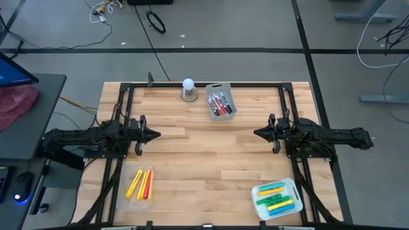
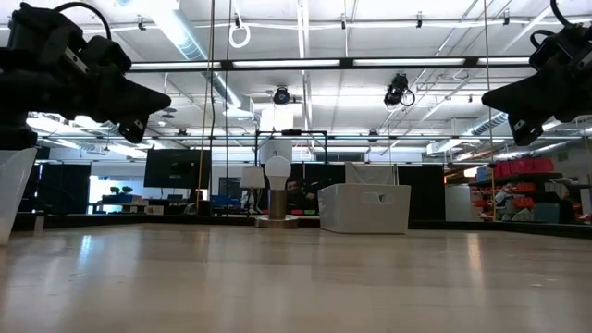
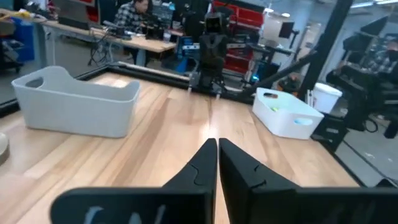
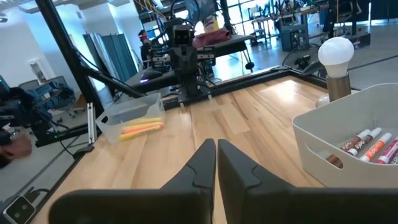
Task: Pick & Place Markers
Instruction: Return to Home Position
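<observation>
slim colour-grouped markers (image 1: 220, 104) in three bins (image 1: 217, 85) — left fingers (image 3: 199, 169), right fingers (image 4: 200, 165) closed, empty

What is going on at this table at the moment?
Nothing is being handled right now. The two arms sit at opposite sides of the wooden table, with the left gripper and the right gripper shut, empty and facing each other. Red and dark markers lie in the grey bin, yellow, orange and red markers in the transparent bin, green, yellow and blue markers in the white bin. A white bulb stands beside the grey bin.
</observation>
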